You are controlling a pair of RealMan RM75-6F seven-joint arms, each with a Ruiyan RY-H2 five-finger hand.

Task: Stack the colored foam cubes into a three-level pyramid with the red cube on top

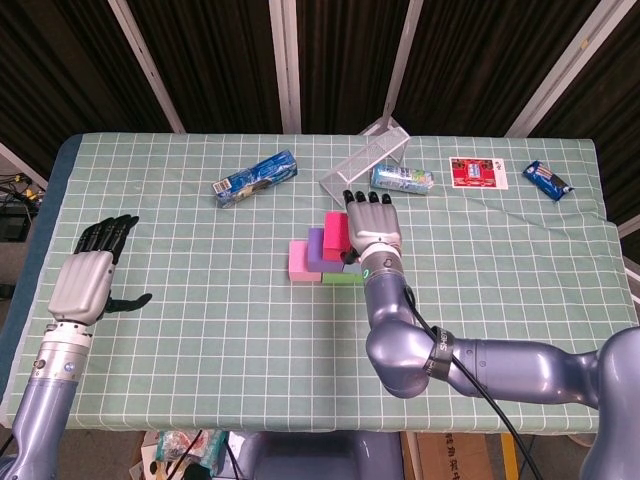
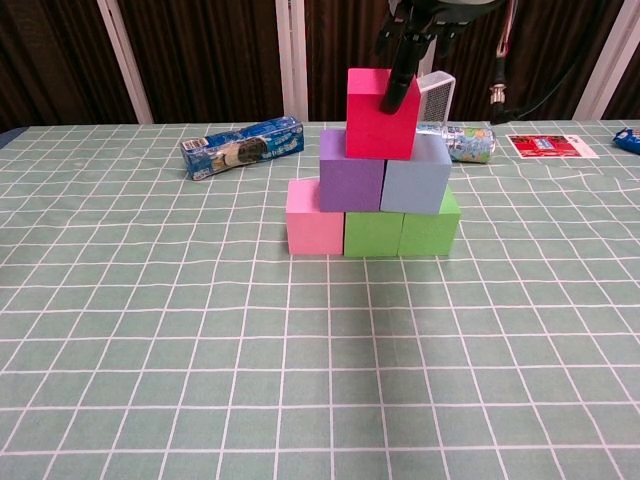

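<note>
Right hand [image 1: 372, 228] releases the red foam cube [image 2: 383, 99] from above atop the purple foam cube [image 2: 351, 183] and grey-blue foam cube [image 2: 415, 186]. Foam likely light, squashy; hold opposite faces gently. Left hand [image 1: 88, 278] released, empty.

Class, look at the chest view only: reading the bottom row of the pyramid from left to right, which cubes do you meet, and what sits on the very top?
Pink cube → green cube → second green cube. On the very top sits the red cube, with a finger of the right hand against its front.
</note>
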